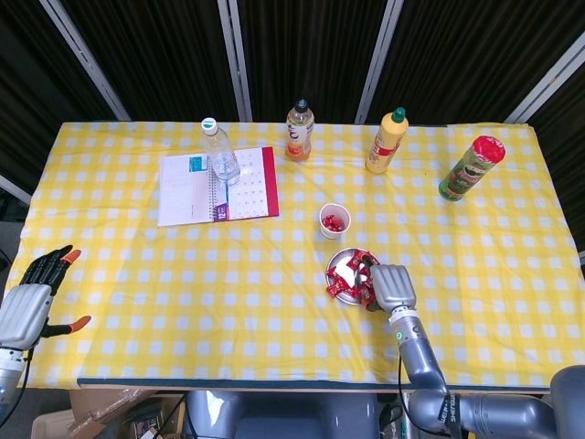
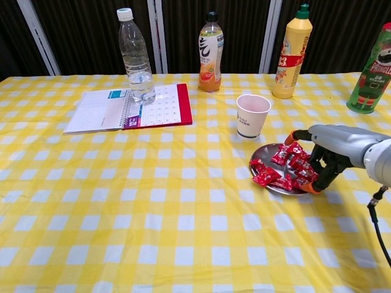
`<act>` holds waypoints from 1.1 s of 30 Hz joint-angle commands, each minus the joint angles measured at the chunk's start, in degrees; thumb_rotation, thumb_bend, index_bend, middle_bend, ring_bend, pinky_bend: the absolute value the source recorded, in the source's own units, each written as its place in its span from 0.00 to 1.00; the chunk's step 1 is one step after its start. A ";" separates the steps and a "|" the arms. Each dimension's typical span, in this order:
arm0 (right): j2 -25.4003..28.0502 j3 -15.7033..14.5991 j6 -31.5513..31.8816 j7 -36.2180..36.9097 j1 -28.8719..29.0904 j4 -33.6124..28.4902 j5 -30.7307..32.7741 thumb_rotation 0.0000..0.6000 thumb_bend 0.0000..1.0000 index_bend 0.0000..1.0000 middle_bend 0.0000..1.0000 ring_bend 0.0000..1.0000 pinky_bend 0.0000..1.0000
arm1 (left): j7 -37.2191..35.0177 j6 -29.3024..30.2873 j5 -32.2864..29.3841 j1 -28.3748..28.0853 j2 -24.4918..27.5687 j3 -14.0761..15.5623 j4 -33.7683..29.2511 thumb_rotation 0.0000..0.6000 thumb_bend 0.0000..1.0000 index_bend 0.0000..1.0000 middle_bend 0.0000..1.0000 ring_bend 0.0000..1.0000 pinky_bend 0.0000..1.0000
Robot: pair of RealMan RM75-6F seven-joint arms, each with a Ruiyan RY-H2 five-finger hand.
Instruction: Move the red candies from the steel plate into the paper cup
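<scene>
**Foil, steel, paper and checked cloth**

The red candies [image 2: 292, 165] sit in crinkled, glossy wrappers on a polished steel plate [image 2: 264, 186] that mirrors them. The paper cup [image 2: 252, 115] just beyond is matt white. A soft, matt checked tablecloth [image 2: 153, 232] covers the table. The right hand [image 2: 327, 155] has a smooth grey shell with orange tips. At the far left, a clear plastic water bottle [image 2: 134, 56] stands on a matt paper calendar [image 2: 131, 107].

Table [image 1: 137, 274] under a yellow-checked cloth; at the far edge a water bottle [image 1: 219, 152] standing on an open notebook [image 1: 218, 186], a juice bottle [image 1: 299, 131], a mustard bottle [image 1: 387, 141], a crisps can [image 1: 471, 168]; nearer, paper cup [image 1: 333, 221], steel plate [image 1: 342, 272] just beside.
</scene>
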 commanded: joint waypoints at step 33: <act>-2.40 2.45 -3.86 -0.12 -0.05 5.55 0.98 1.00 0.48 0.66 0.81 0.90 1.00 | 0.00 -0.52 -0.19 -0.17 0.21 0.11 -0.30 1.00 0.04 0.00 0.00 0.00 0.00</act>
